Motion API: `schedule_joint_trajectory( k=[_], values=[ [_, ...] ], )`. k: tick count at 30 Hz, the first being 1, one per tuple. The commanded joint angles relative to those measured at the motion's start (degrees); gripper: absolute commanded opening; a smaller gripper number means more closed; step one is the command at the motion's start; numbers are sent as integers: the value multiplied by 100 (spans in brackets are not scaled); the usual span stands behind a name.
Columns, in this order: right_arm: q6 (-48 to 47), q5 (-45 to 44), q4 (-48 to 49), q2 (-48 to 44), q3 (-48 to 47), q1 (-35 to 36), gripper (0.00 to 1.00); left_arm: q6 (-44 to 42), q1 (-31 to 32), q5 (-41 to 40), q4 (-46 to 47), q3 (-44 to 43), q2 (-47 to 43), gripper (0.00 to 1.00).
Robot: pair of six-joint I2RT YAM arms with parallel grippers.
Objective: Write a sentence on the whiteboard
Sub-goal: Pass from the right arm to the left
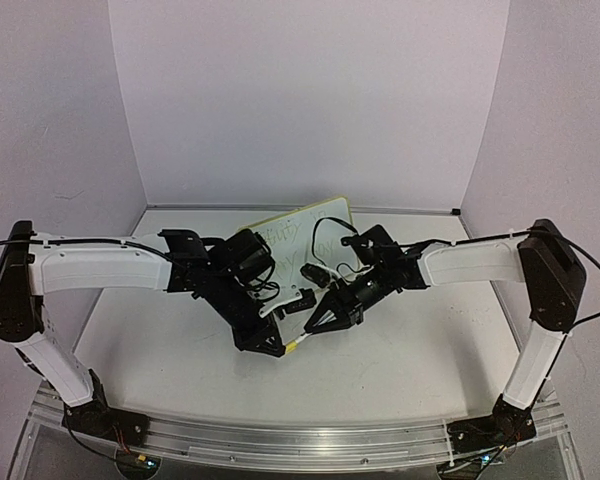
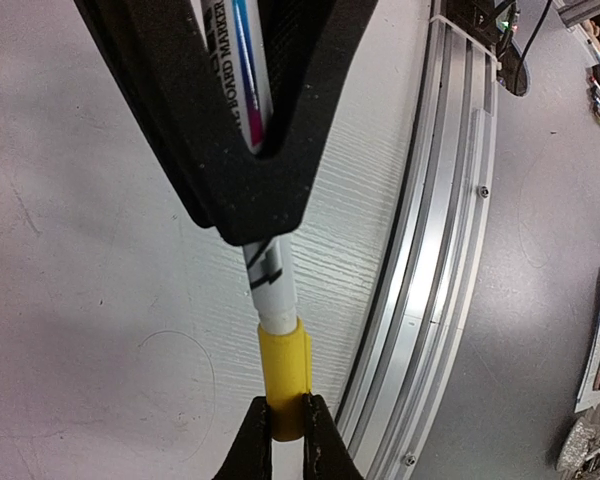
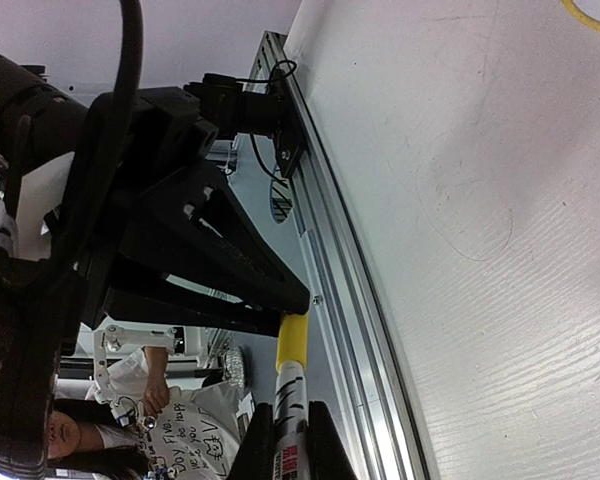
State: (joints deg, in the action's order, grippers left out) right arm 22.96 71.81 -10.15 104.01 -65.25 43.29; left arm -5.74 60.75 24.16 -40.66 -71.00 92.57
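The white table (image 1: 430,350) is taking up most of the top view, with an aluminium rail (image 1: 300,440) running along its near edge. The left arm (image 1: 100,270) and the right arm (image 1: 470,262) are both reaching inward and meeting over the middle of the table. Behind their wrists, at the back centre of the table, the whiteboard (image 1: 305,228) is standing tilted, its pale yellow rim showing along the top while the arms are hiding its lower part.

The right gripper (image 3: 285,445) is clamping narrowly around the printed white barrel of the marker (image 2: 270,280). The left gripper (image 2: 287,440) is pinching the yellow cap (image 2: 285,365), its fingertips pressing on either side of the cap's end. The cap is sitting on the end of the marker, and the marker is hanging between the two grippers above the table, in front of the board and apart from it.

The sentence (image 1: 280,238) is showing as large yellow-green letters on the board face, partly hidden by the arms.
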Motion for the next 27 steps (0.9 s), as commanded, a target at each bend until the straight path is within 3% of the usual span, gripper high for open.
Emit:
schedule_joint_trajectory(
  k=[1,7,13,24,27],
  values=[
    [-131,132,307,-232,-85,214,0,-124,21,353,1536,-752,9,0],
    [-206,214,312,-246,-110,207,0,-89,-18,443,1527,-846,-65,2],
    [-348,481,305,-357,-130,182,0,-49,-268,764,1356,-651,-261,11],
    [-297,450,304,-513,-178,17,0,-3,-520,825,924,-403,-769,43],
    [-269,370,304,-590,-177,-45,0,111,-563,795,806,-201,-1011,58]
  ],
)
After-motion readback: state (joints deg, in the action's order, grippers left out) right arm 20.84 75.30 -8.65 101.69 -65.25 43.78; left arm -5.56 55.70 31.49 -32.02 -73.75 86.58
